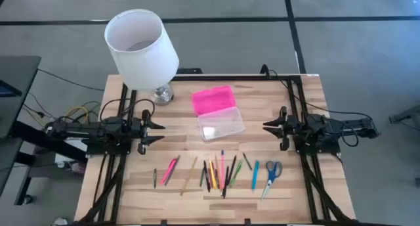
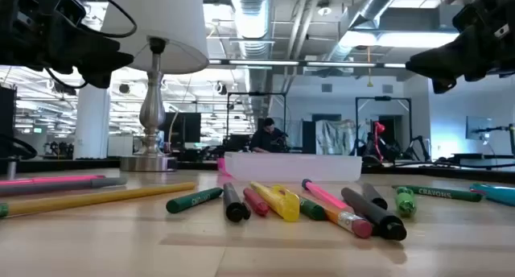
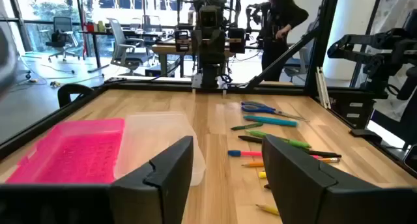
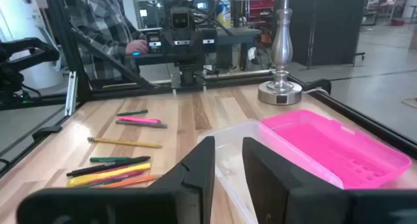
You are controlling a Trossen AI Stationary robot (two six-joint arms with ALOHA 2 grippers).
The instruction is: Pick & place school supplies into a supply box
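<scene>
The supply box [image 1: 217, 112] lies open at the table's middle, pink lid [image 1: 213, 98] toward the far edge, clear base [image 1: 221, 125] nearer. Pens, pencils and markers [image 1: 217, 171] lie in a row near the table's near edge, with blue-handled scissors [image 1: 272, 175] at their right end. My left gripper [image 1: 159, 133] hovers open at the table's left, pointing right toward the box. My right gripper [image 1: 267, 127] hovers open at the table's right, pointing left at the clear base. In the left wrist view the pink lid [image 3: 71, 149] and supplies [image 3: 280, 144] lie ahead of the fingers.
A lamp with a white shade [image 1: 140, 47] and silver foot [image 1: 162, 93] stands at the far left of the table, close to my left arm. A black frame [image 1: 295, 88] runs along the table's edges. A person [image 4: 111, 28] is beyond the table's left side.
</scene>
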